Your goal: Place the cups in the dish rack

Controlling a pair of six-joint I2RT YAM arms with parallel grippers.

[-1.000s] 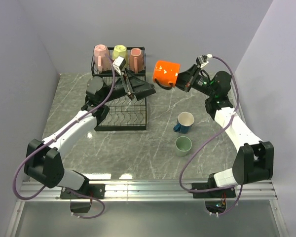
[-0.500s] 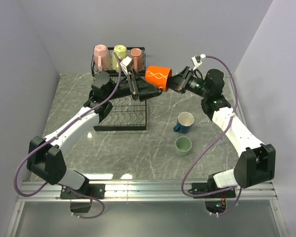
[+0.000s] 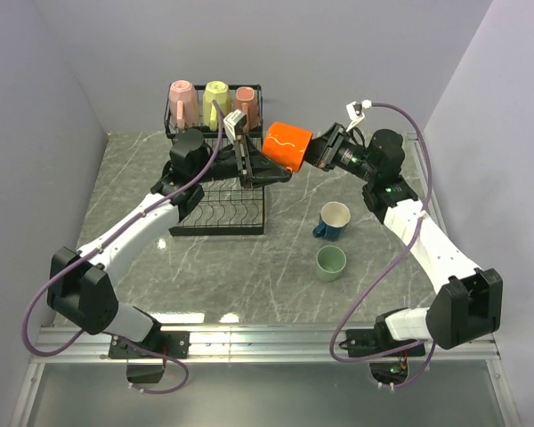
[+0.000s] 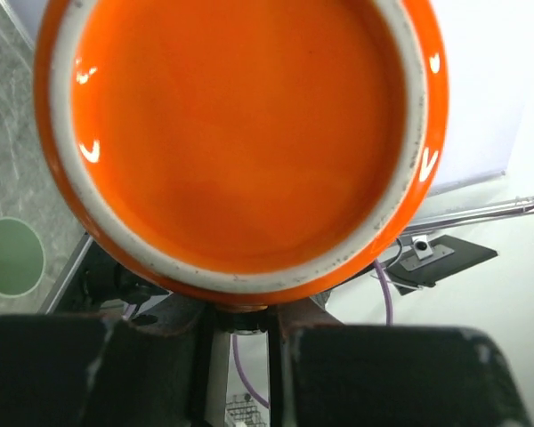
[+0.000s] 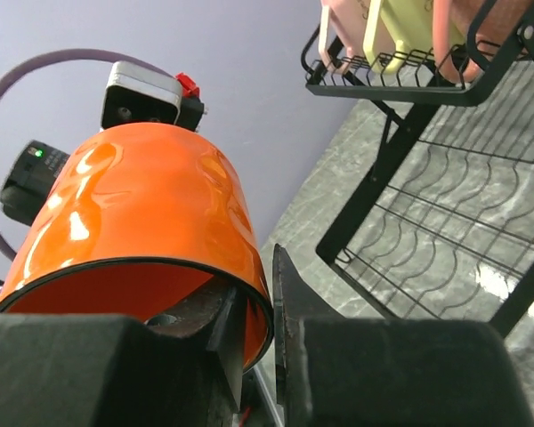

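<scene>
Orange cup (image 3: pixel 288 142) hung in mid-air btwn the two hands, on its side. It was just right of the dish rack (image 3: pixel 218 229), approx. level w/ the upper basket (image 3: pixel 171 120), and clear of the wire.

Right hand (image 3: pixel 319 149) was clamped on the cup's rim. In the right wrist view one finger sat inside the mouth and the other outside on the wall.

Left hand (image 3: pixel 279 169) met the cup's closed end from the rack side. The left wrist view looked straight at the cup's round end w/ its pale ring. The fingers (image 4: pixel 116 365) stood close together w/ only a narrow slit, tips at the cup's lower edge. They pinched the cup's edge.

Three cups sat upside down in a row in the upper basket:
- pink cup (image 3: pixel 182 100) at left
- pale yellow cup (image 3: pixel 216 96) in the middle
- second pink cup (image 3: pixel 244 102) at right

Blue cup (image 3: pixel 333 220), white inside, stood upright on the grey marbled worktop (image 3: pixel 249 276), right of the rack and well apart from it. Pale green cup (image 3: pixel 330 262) stood upright nearer the arms' bases, beside the blue one, not touching.
</scene>
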